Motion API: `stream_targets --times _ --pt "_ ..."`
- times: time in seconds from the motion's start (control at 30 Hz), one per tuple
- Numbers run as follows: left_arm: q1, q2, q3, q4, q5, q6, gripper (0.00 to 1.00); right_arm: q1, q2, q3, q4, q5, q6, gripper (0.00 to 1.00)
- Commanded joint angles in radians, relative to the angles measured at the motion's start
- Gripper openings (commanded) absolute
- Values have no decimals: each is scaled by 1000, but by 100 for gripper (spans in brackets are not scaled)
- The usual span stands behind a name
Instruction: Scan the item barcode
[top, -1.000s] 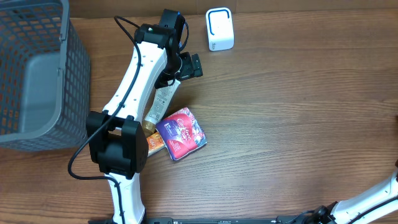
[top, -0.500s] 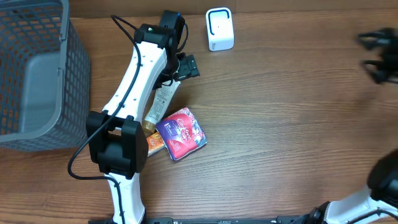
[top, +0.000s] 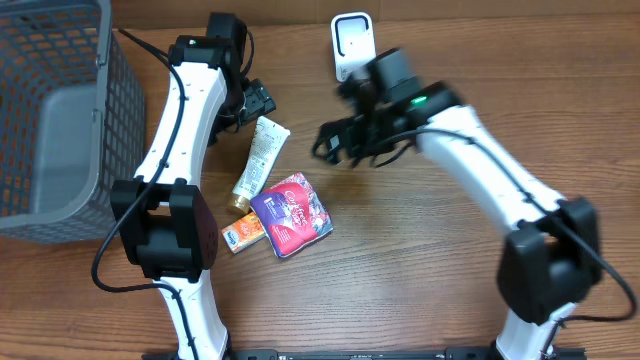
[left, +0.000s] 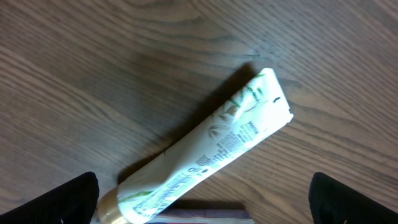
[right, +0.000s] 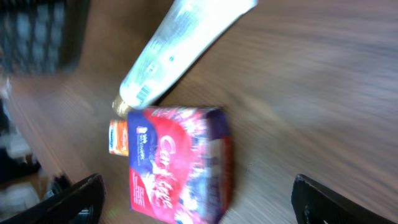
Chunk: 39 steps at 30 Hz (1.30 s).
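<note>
Probably means the red packet (top: 291, 214) as the item to scan. Lies flat on the table (top: 450, 280) near the middle, with a white tube (top: 262, 155) just beside its upper-left and a small orange pack (top: 243, 233) against its left corner. Looks light, soft and glossy, so likely slippery and apt to buckle. Best taken by the free right edge, clear of its neighbours, then turned toward the scanner (top: 351, 40). Shows both sets of fingers spread wide and empty: right gripper (top: 333, 142) up and right of the packet, left gripper (top: 255, 100) near the tube's crimped end.
</note>
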Motion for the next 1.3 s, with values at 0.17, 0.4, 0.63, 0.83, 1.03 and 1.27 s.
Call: stream_targets --times 0.17,0.4,0.63,0.83,1.03,1.27 --pt "2 2 -3 -28 -25 -13 100 151 182 -10 16 76 64 63" --pt "2 2 -3 -27 -24 -13 100 155 183 -10 -44 25 64 22" --pt "0 2 -3 -41 -24 -13 100 122 182 -10 -84 191 230 4" --pt "-2 2 -3 -51 74 59 100 -64 150 -10 -188 293 274 4" --pt "-26 2 -3 -41 215 159 100 -190 108 -10 -238 291 254 4" --pt "-69 2 -3 -34 204 159 100 -265 56 -8 -260 294 231 13"
